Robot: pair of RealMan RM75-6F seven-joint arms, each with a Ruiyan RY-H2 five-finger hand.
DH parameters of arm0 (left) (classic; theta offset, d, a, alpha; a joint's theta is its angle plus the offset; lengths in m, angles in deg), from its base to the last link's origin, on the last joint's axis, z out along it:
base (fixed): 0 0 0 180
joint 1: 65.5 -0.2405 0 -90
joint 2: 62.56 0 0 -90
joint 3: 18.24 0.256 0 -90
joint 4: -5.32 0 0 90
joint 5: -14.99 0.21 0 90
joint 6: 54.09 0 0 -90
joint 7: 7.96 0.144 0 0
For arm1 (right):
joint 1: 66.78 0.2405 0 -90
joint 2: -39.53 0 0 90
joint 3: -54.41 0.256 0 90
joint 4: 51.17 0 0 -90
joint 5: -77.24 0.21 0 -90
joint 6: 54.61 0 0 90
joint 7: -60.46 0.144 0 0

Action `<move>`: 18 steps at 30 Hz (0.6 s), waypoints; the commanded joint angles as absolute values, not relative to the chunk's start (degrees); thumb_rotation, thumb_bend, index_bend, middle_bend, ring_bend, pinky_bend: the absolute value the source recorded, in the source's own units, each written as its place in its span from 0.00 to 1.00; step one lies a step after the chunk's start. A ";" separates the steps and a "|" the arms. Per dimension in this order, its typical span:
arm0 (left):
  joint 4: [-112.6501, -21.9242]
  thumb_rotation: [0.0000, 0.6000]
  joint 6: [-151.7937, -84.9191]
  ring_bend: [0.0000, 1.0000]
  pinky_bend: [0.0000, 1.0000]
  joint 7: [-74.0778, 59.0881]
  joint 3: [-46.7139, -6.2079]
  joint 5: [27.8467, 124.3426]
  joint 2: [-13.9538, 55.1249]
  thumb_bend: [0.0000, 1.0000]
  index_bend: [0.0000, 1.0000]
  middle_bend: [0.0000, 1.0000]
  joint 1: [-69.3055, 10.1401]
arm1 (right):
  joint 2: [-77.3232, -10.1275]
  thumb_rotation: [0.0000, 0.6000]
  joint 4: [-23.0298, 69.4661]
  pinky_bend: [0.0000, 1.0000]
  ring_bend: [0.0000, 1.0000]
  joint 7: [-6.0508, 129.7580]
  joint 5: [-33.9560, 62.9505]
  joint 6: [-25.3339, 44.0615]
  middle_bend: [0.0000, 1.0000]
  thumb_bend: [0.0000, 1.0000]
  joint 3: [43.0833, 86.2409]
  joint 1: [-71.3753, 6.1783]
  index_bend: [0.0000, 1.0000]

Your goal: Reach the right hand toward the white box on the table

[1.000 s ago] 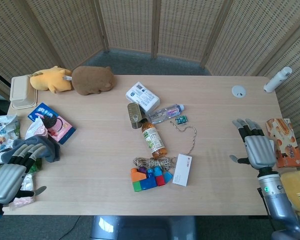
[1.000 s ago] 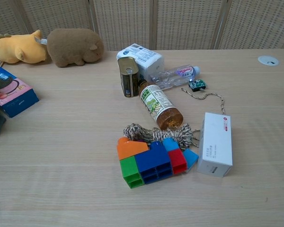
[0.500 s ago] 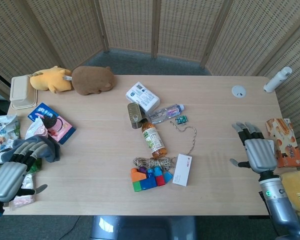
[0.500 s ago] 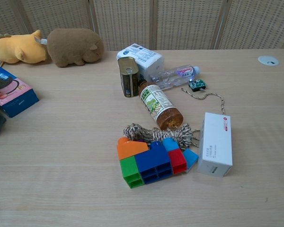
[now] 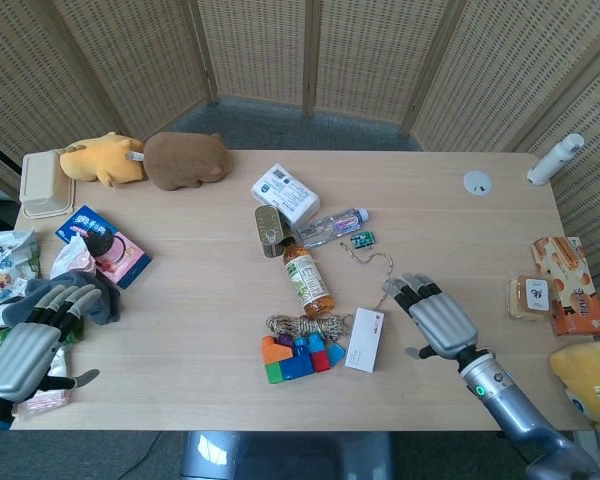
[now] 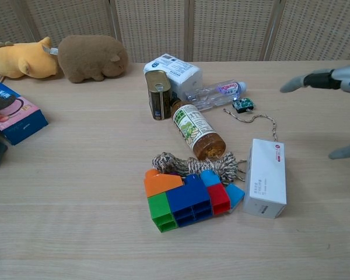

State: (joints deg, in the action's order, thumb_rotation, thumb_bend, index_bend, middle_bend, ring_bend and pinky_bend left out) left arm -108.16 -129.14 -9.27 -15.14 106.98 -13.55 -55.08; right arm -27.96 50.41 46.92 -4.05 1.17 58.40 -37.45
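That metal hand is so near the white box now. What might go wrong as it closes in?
The right hand hovers open just beside the white box. It might nudge the box into the toy blocks and rope bundle touching its far side. Its fingers could also snag the loose end of the rope lying ahead of them.

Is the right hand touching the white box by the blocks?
No, the right hand hovers open just beside the white box, with bare table between them.

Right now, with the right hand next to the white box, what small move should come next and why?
Probably ease the right hand a little further toward its left, onto the white box. Its fingers are apart and hold nothing, and a strip of bare table shows between them and the box, so it is beside the box but not touching it.
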 commanded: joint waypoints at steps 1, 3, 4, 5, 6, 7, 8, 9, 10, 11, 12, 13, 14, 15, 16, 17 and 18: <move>-108.33 1.00 -129.35 0.00 0.00 -9.24 -15.08 107.06 -13.76 0.00 0.00 0.00 -55.20 | -29.96 1.00 48.52 0.00 0.00 47.46 -5.44 -0.31 0.00 0.03 57.74 -36.20 0.00; -108.44 1.00 -129.43 0.00 0.00 -9.32 -15.00 107.12 -13.85 0.00 0.00 0.00 -55.29 | -31.22 1.00 47.37 0.00 0.00 47.31 -6.62 -1.05 0.00 0.03 57.15 -35.49 0.00; -108.48 1.00 -129.39 0.00 0.00 -9.33 -14.97 107.11 -13.87 0.00 0.00 0.00 -55.30 | -31.72 1.00 46.92 0.00 0.00 47.21 -7.14 -1.42 0.00 0.03 56.88 -35.16 0.00; -108.50 1.00 -129.35 0.00 0.00 -9.31 -14.94 107.11 -13.88 0.00 0.00 0.00 -55.29 | -32.22 1.00 46.48 0.00 0.00 47.11 -7.62 -1.76 0.00 0.03 56.65 -34.83 0.00; -108.54 1.00 -129.24 0.00 0.00 -9.26 -14.92 107.08 -13.87 0.00 0.00 0.00 -55.26 | -32.89 1.00 45.90 0.00 0.00 47.08 -8.14 -2.22 0.00 0.02 56.43 -34.38 0.00; -108.61 1.00 -129.15 0.00 0.00 -9.21 -14.91 107.07 -13.88 0.00 0.00 0.00 -55.22 | -33.38 1.00 45.46 0.00 0.00 47.11 -8.47 -2.57 0.00 0.02 56.29 -34.03 0.00; -108.65 1.00 -129.10 0.00 0.00 -9.17 -14.92 107.07 -13.88 0.00 0.00 0.00 -55.18 | -33.82 1.00 44.97 0.00 0.00 47.19 -8.78 -2.92 0.00 0.02 56.18 -33.68 0.00; -108.66 1.00 -129.11 0.00 0.00 -9.16 -14.92 107.10 -13.84 0.00 0.00 0.00 -55.18 | -34.38 1.00 44.21 0.00 0.00 47.26 -9.12 -3.33 0.00 0.03 56.07 -33.24 0.00; -108.68 1.00 -129.13 0.00 0.00 -9.16 -14.92 107.13 -13.83 0.00 0.00 0.00 -55.19 | -34.80 1.00 43.58 0.00 0.00 47.31 -9.36 -3.63 0.00 0.03 55.96 -32.93 0.00; -108.70 1.00 -129.17 0.00 0.00 -9.19 -14.92 107.12 -13.86 0.00 0.00 0.00 -55.21 | -35.19 1.00 42.95 0.00 0.00 47.40 -9.60 -3.92 0.00 0.03 55.84 -32.63 0.00; -108.70 1.00 -129.26 0.00 0.00 -9.20 -14.94 107.05 -13.90 0.00 0.00 0.00 -55.25 | -35.68 1.00 42.08 0.00 0.00 47.59 -9.96 -4.29 0.00 0.02 55.66 -32.25 0.00; -108.68 1.00 -129.30 0.00 0.00 -9.20 -14.94 106.97 -13.95 0.00 0.00 0.00 -55.29 | -35.98 1.00 41.46 0.00 0.00 47.76 -10.19 -4.58 0.00 0.02 55.51 -31.97 0.00; -108.69 1.00 -129.34 0.00 0.00 -9.20 -14.93 106.91 -14.02 0.00 0.00 0.00 -55.32 | -36.23 1.00 40.91 0.00 0.00 47.98 -10.37 -4.88 0.00 0.02 55.35 -31.72 0.00; -108.69 1.00 -129.41 0.00 0.00 -9.24 -14.92 106.88 -14.08 0.00 0.00 0.00 -55.38 | -36.55 1.00 40.25 0.00 0.00 48.32 -10.51 -5.21 0.00 0.03 55.19 -31.44 0.00; -108.70 1.00 -129.43 0.00 0.00 -9.24 -14.89 106.85 -14.12 0.00 0.00 0.00 -55.42 | -36.79 1.00 39.79 0.00 0.00 48.61 -10.60 -5.37 0.00 0.03 55.11 -31.26 0.00; -108.71 1.00 -129.44 0.00 0.00 -9.24 -14.85 106.84 -14.15 0.00 0.00 0.00 -55.47 | -37.04 1.00 39.34 0.00 0.00 48.94 -10.73 -5.45 0.00 0.03 55.02 -31.10 0.00; -108.71 1.00 -129.45 0.00 0.00 -9.23 -14.82 106.83 -14.16 0.00 0.00 0.00 -55.51 | -37.37 1.00 38.72 0.00 0.00 49.29 -10.90 -5.54 0.00 0.03 54.88 -30.93 0.00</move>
State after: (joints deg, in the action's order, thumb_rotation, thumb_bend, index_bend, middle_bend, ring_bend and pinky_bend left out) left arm -108.71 -129.45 -9.23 -14.82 106.83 -14.16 -55.51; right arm -36.92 39.32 48.83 -10.61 -5.28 55.12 -31.26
